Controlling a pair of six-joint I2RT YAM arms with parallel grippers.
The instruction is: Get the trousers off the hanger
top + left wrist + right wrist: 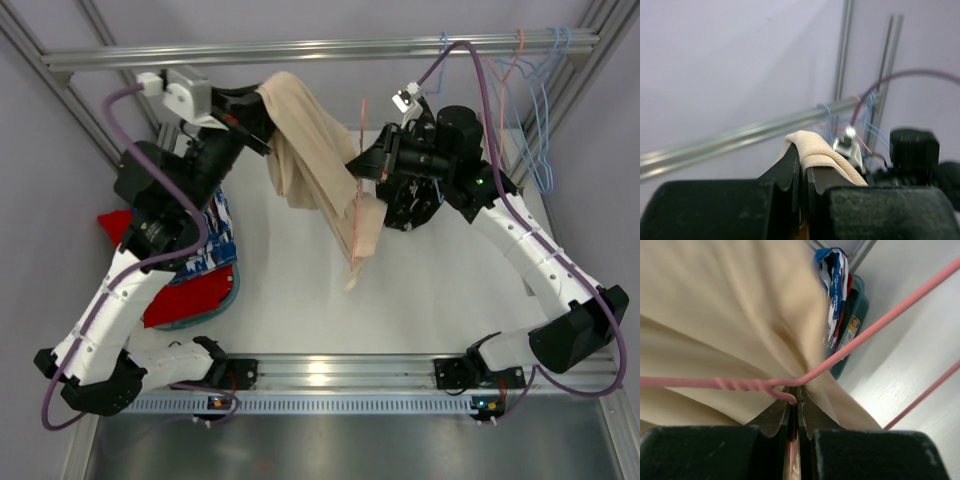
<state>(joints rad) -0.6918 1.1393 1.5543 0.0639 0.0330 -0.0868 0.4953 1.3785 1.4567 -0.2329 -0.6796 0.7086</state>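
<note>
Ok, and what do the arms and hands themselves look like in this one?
The left arm and right arm have white links between black joints, each trailed by a purple cable. The left hand and right hand have black, wedge-shaped fingers. A white mount sits at the left wrist.

Left gripper (803, 175) fingers (787, 172) pinched on a fold of beige trousers (815, 150) – metal rail (740, 135) behind.
</note>
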